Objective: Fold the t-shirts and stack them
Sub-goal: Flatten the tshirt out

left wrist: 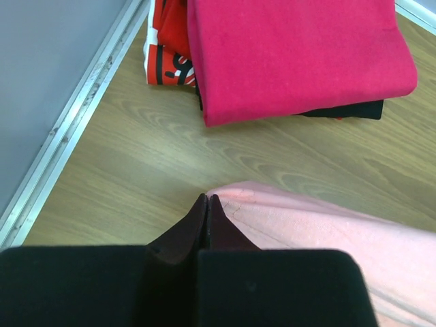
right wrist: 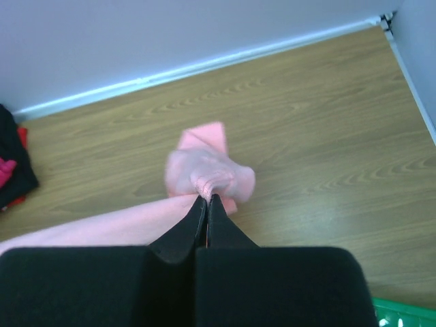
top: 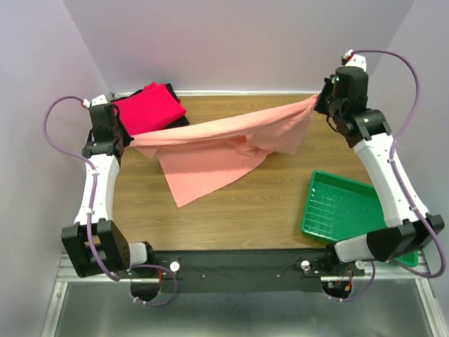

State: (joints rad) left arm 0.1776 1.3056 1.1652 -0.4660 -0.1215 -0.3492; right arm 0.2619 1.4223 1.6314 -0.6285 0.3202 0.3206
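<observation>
Across the wooden table [top: 280, 210], the salmon-pink t-shirt [top: 217, 151] hangs stretched between my arms, its lower part draped on the wood. The green tray [top: 340, 210] sits near right and the folded magenta t-shirt [top: 149, 107] far left. My left gripper [left wrist: 207, 199] and right gripper [right wrist: 207, 199] each pinch a shirt edge.

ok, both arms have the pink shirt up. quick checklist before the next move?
1. Left gripper shut on pink shirt: ok.
2. Right gripper shut on the same shirt: ok.
3. Shirt spread flat between the grips: not ok, top edge stretched, rest hangs creased onto the table.
4. Magenta shirt folded, far left: ok.
5. Green tray apart from the cloth: ok.
6. Which side of the shirt faces up: cannot tell.
</observation>
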